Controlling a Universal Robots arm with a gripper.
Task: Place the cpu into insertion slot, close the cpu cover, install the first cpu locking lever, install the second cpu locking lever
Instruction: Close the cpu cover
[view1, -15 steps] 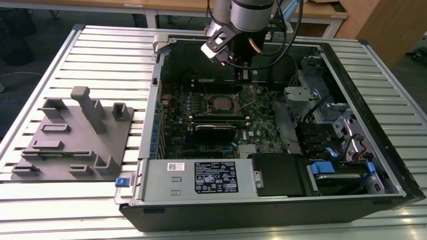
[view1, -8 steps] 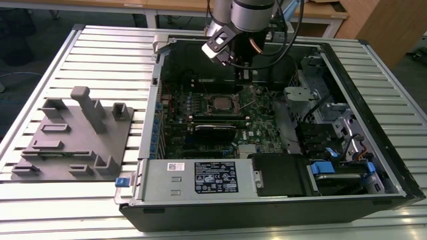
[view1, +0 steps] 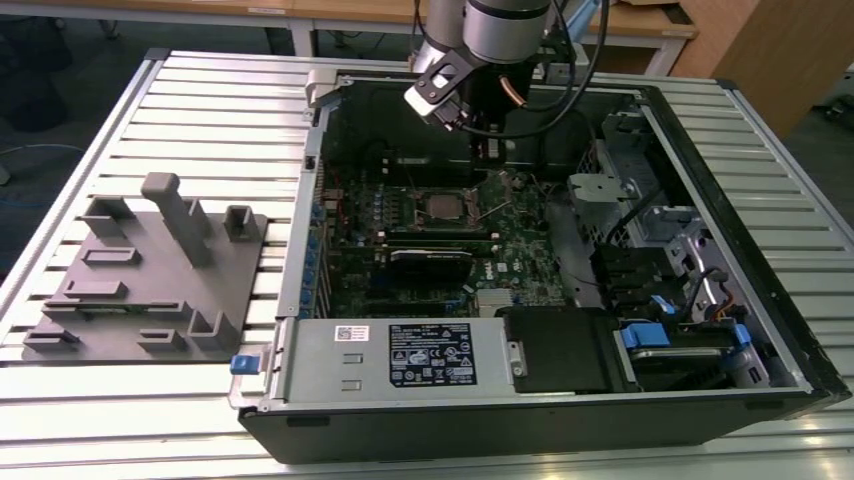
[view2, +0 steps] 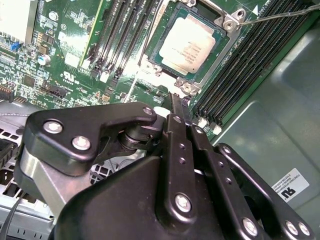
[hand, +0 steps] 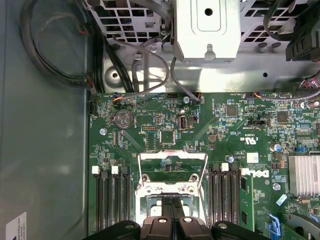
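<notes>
One step of four looks done: the cpu (view2: 187, 46) lies flat in the insertion slot (view1: 419, 206), silver top up. In the exterior view that socket is at about 7 o'clock from the gripper (view1: 491, 152), mid-board inside the computer case (view1: 787, 330). Jaws are pinched together with nothing between them in both wrist views, tips just beside the socket rim. The cpu cover (hand: 172, 156) shows in the first wrist view as a silver frame with board visible through its cut-out. I read that as tilted up, not yet down over the chip, but can't confirm. One locking lever (view2: 280, 15), a thin rod, is swung clear of the socket corner. My call: cover-closing is the step in hand. The next move calls for contact on frame metal only, never the chip top, following the hinge arc and staying off the lever rod. Grey fixture block (view1: 140, 290) sits on the tabletop (view1: 200, 90) at 9 o'clock of the case, not involved.
</notes>
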